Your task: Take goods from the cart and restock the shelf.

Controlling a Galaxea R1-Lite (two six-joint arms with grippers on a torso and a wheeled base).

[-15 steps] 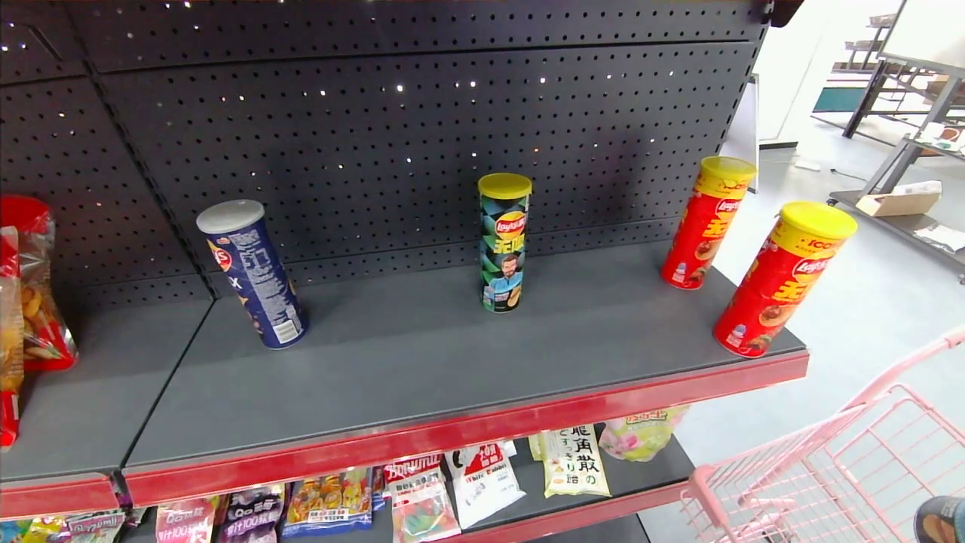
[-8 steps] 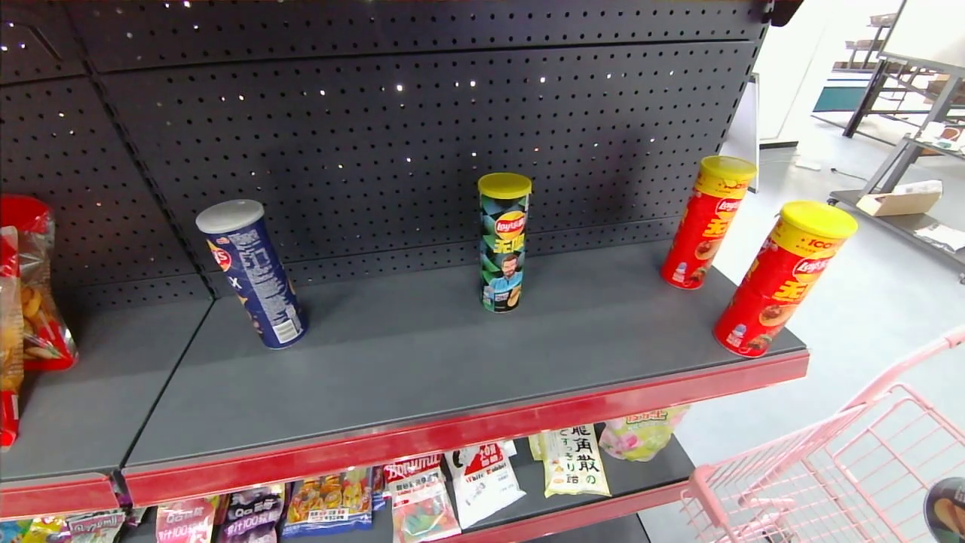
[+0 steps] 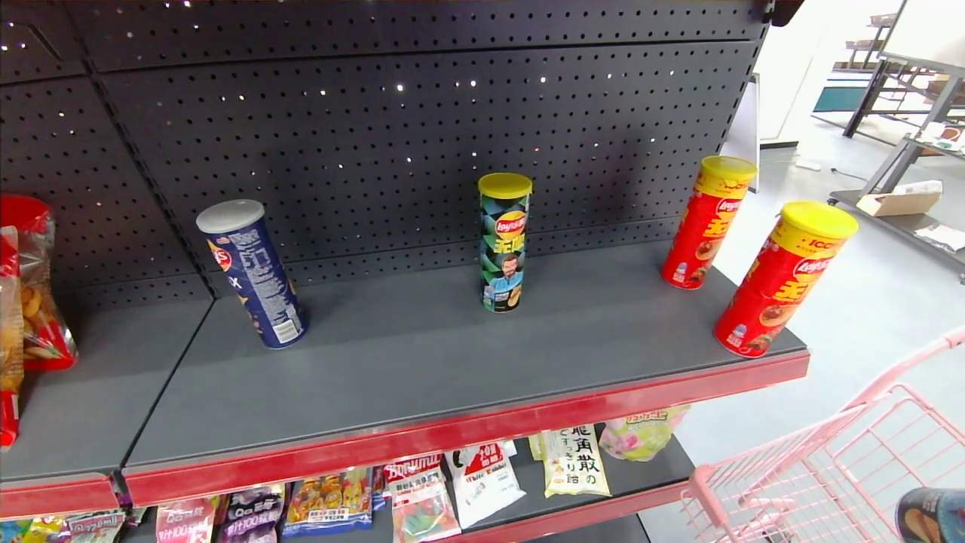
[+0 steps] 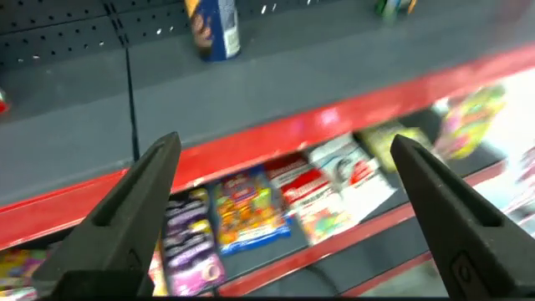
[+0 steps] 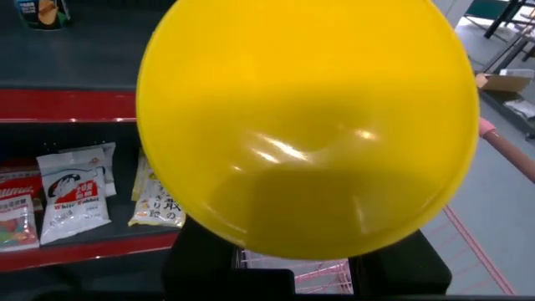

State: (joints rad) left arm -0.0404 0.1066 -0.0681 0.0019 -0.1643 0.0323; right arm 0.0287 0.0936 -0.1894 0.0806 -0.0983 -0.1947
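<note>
Shelf (image 3: 422,362): grey top board with a red front edge.
Snack bags (image 3: 26,302): far left end of the board, partly cut off by the frame.
Left pincer (image 4: 284,209): released, jaws wide apart with nothing between them. It hangs in front of the red edge and faces the lower shelf.
Blue can (image 3: 252,273): upright on the left part of the board, near the back panel.
Green can (image 3: 503,243): upright at mid-board, well apart from the blue can.
Lower shelf (image 3: 667,464): flat packets (image 3: 482,479) in a row beneath the red edge.
Rear red can (image 3: 707,222): upright at the right, close to the back panel.
Front red can (image 3: 784,279): upright at the right front corner, near the edge.
Cart (image 3: 829,467): pink wire, low right, just beside the shelf's end.
Held can (image 3: 931,516): lower right, over the cart, not yet on the shelf. It has a dark body and a yellow lid (image 5: 308,125).
Right pincer (image 5: 305,263): clenched on the held can, with dark fingers on either side below the lid.
Step in hand: judged as the carry. One can is out of the cart and has not been placed.
Next move: probably a lift to board height, then an upright set-down in one of the wide gaps. This calls for clearing the red edge and staying off the front red can.
Hidden: the held can's body is cut by the frame corner in the head view. In the right wrist view its own lid covers it. The cart's contents cannot be made out.
</note>
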